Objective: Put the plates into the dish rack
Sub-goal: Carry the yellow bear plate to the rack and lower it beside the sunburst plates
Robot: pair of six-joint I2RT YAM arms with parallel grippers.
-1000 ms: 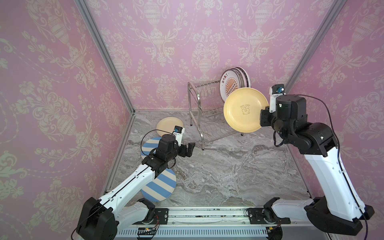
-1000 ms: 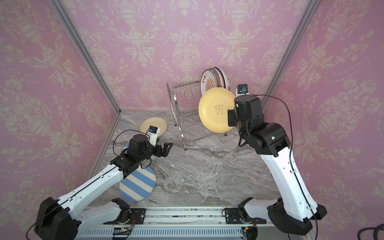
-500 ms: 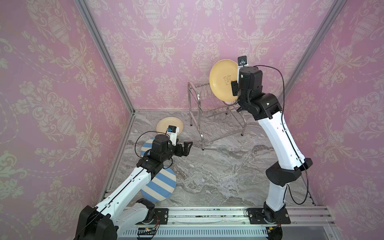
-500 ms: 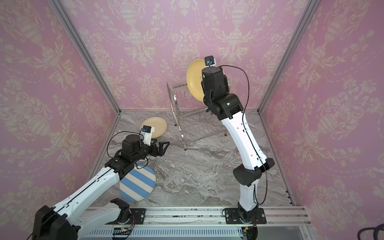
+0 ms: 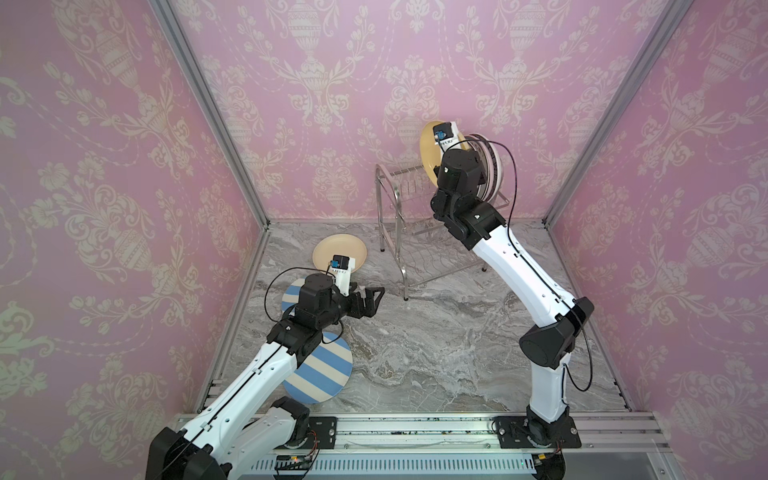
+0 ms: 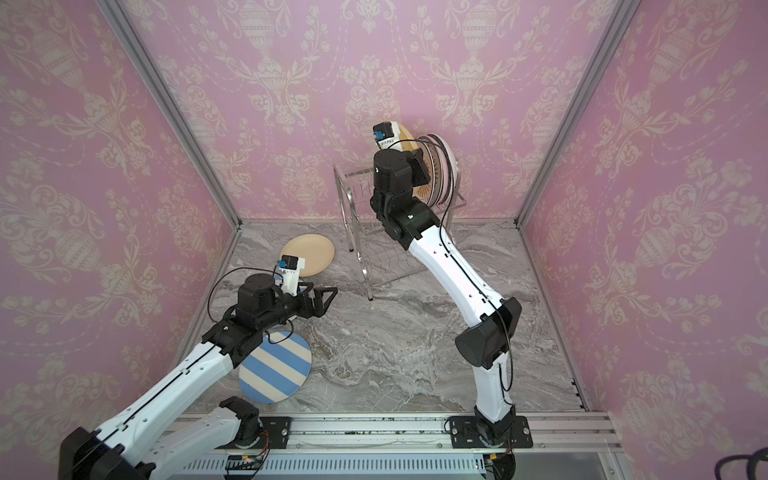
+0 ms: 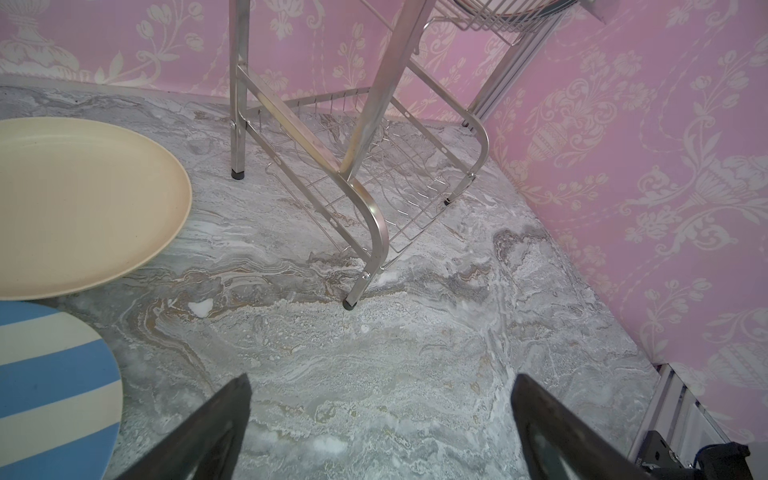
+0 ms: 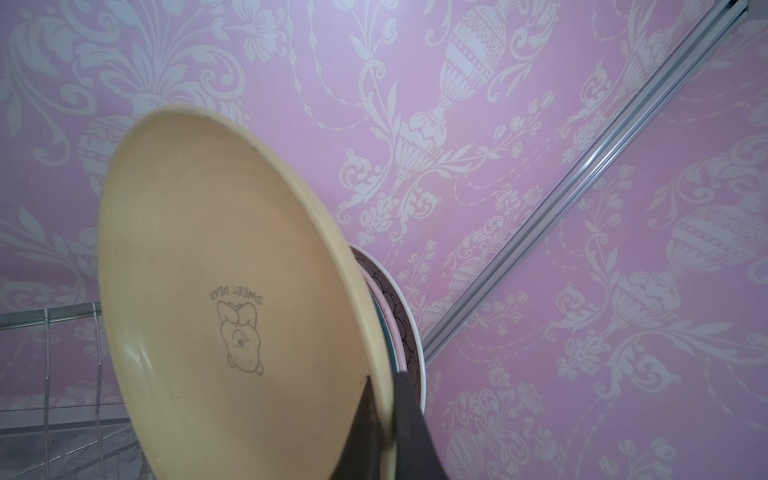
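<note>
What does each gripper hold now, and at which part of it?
The right gripper pinches the cream-yellow plate at its rim. The left gripper is open and holds nothing.

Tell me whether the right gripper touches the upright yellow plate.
Touching. The right wrist view shows the right gripper clamping the yellow plate by its rim.

Left arm (image 5: 257,374), right arm (image 5: 523,270): white tubular links, black joint housings, thin black cables (image 5: 515,170), blue-lensed white wrist cameras (image 5: 338,266).
</note>
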